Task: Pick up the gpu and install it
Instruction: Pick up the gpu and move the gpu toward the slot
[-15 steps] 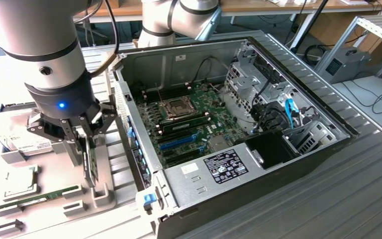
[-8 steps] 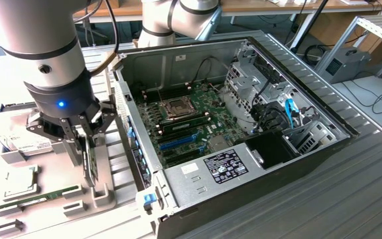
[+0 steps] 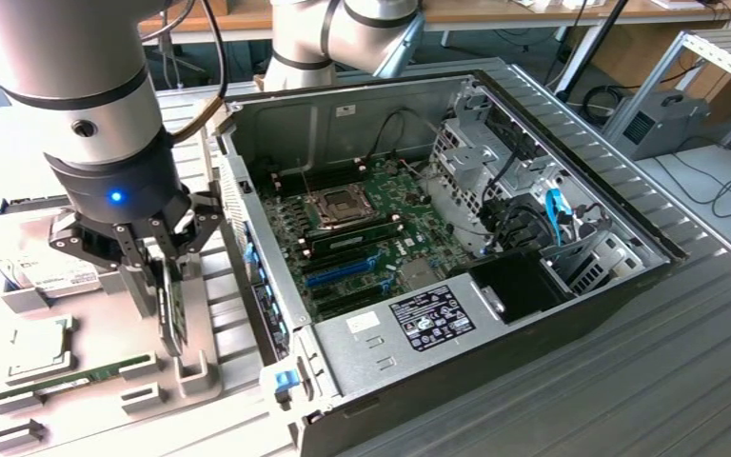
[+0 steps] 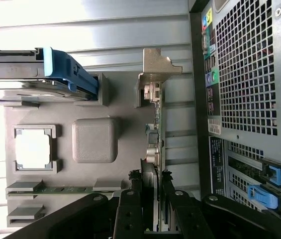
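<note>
Claw (image 4: 153,178) clamping gpu (image 4: 155,124), on edge, long axis level

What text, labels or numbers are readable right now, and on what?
No text reads clearly.
Black label inside the computer case: print too small.
White sticker beside it: too small.
Hard drive label: blurred.
Black stickers on the rear panel: too small.

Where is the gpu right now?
The gpu hangs on edge just above the gray holder on the exterior view's left, right at the tip of the pincer, beside the open computer case.
</note>
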`<control>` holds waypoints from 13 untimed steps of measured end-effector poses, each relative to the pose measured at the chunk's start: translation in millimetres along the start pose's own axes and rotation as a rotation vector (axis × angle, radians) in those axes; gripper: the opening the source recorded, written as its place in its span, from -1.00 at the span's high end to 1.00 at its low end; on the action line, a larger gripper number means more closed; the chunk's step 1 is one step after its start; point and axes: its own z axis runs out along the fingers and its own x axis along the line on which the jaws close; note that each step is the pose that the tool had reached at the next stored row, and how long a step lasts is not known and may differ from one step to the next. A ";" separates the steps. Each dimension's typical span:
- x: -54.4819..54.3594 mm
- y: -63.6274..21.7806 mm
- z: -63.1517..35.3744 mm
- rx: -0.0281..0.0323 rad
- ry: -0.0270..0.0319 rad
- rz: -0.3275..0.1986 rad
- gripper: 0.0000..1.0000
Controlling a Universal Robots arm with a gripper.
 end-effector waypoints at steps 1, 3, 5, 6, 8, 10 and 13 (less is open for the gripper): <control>0.0 0.0 -0.4 0.0000 0.0000 0.000 0.47; 0.0 0.0 -1.2 0.0001 0.0000 0.000 0.47; -0.1 0.1 -2.1 0.0000 0.0000 0.000 0.47; -0.1 0.1 -2.5 0.0000 0.0000 0.000 0.47; -0.1 0.1 -3.1 0.0000 0.0000 0.000 0.47; -0.1 0.1 -3.8 0.0000 0.0000 0.000 0.47; -0.1 0.1 -4.8 0.0000 0.0000 0.000 0.47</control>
